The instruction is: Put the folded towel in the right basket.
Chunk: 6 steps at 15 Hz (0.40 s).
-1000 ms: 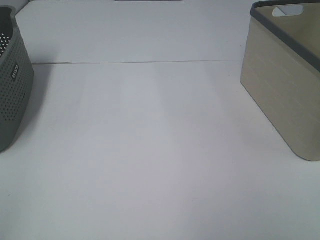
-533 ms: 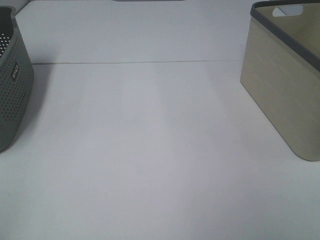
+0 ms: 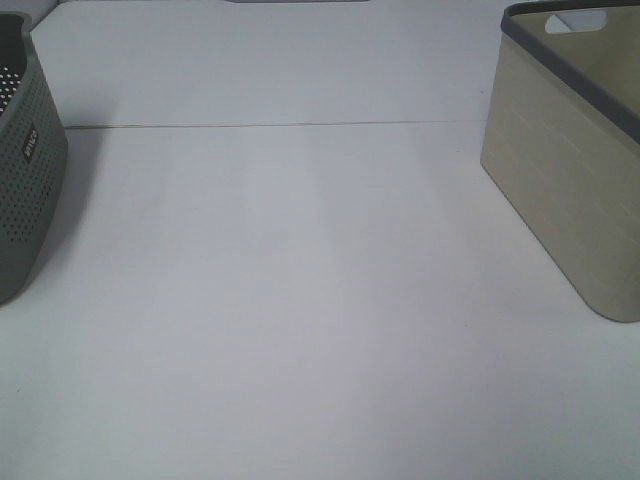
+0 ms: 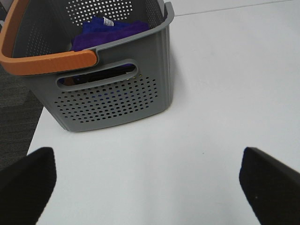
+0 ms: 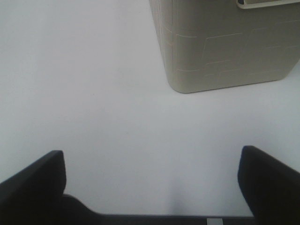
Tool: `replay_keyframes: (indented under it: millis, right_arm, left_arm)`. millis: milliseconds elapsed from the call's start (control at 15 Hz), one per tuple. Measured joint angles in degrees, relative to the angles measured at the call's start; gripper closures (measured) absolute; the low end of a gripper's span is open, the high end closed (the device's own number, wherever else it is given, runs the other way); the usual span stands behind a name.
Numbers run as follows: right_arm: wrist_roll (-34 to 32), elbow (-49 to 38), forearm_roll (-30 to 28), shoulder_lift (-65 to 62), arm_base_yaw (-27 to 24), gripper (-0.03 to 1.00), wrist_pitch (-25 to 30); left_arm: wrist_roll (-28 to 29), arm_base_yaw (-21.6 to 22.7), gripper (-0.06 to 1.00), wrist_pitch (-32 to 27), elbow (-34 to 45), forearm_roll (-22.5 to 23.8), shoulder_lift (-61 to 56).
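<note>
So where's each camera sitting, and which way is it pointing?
Exterior high: mounted high, looking down at the table between the grey basket and beige basket; no arm shows.
Left wrist: behind the open left hand, facing the grey basket with the towel inside.
Right wrist: behind the open right hand, facing the beige basket.
Each wrist view shares its basket with the high view.

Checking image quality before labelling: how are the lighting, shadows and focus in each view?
Exterior high: soft, even light, slightly hazy; the grey basket casts a faint shadow on the table. Left wrist: sharp on the basket and purple towel; left gripper fingers are dark blurs. Right wrist: beige basket clear, right gripper fingers dark and out of focus.
</note>
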<state>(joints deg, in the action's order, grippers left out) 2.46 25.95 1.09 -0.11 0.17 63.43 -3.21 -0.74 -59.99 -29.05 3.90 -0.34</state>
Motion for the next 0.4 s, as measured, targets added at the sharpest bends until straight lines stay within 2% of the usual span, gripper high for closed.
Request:
replay_keyframes:
  millis: [400]
  right_arm:
    - [0.0, 0.0, 0.0, 0.0, 0.0, 0.01, 0.0]
  left_arm:
    - [0.0, 0.0, -0.05, 0.0, 0.0, 0.0, 0.0]
